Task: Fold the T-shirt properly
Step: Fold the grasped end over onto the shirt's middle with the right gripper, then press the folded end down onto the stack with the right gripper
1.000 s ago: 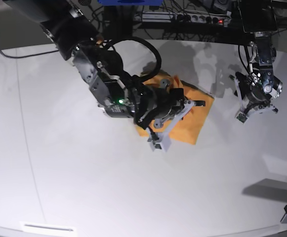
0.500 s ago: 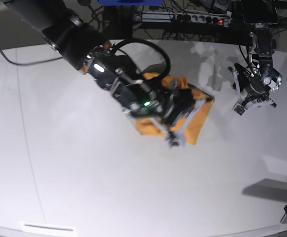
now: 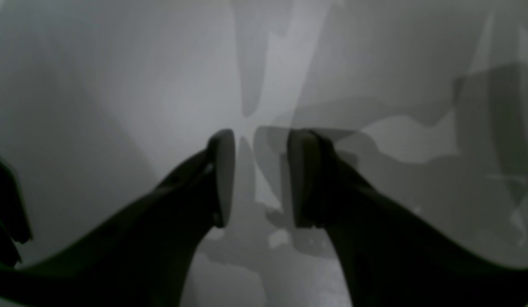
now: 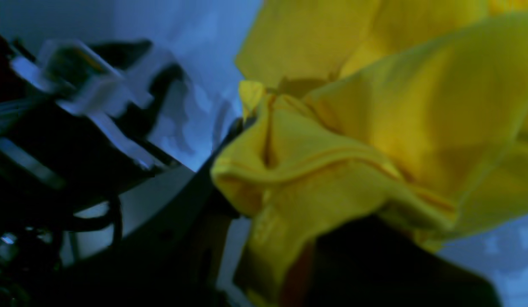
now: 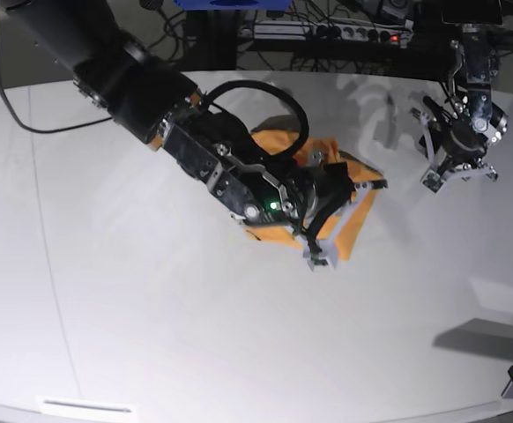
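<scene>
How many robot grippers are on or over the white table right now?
2: the right gripper at the table's middle, clamped on the orange-yellow cotton T-shirt; the left gripper hanging open over bare white table at the far right.

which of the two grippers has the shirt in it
The right gripper, on the base view's left: its jaws are shut on a bunched fold of the T-shirt. The left gripper hangs apart, over bare table, holding nothing.
</scene>
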